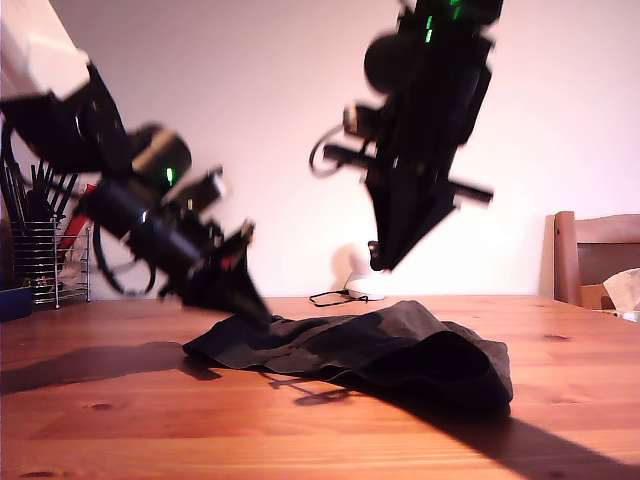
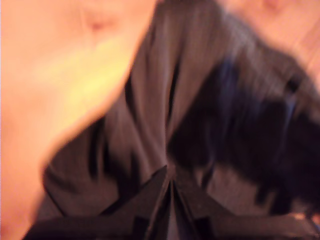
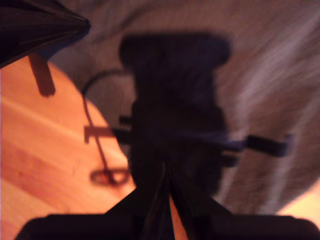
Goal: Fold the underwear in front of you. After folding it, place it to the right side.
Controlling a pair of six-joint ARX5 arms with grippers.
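The underwear (image 1: 380,345) lies as a dark, wrinkled heap on the wooden table (image 1: 150,430), near the middle of the exterior view. My first gripper (image 1: 258,308) is low at the heap's edge on the exterior view's left. In the first wrist view its fingers are shut (image 2: 170,176), with the cloth's (image 2: 165,90) pleats converging at the tips. My second gripper (image 1: 378,262) hangs shut and empty well above the cloth. It casts its shadow on the underwear (image 3: 280,75) below its closed tips (image 3: 167,172). All views are blurred.
A wire rack (image 1: 45,255) with utensils and a blue object (image 1: 12,300) stand at the exterior view's left. A wooden chair (image 1: 595,260) and something white (image 1: 625,290) are at its right. A thin black cable (image 1: 340,297) lies at the table's back.
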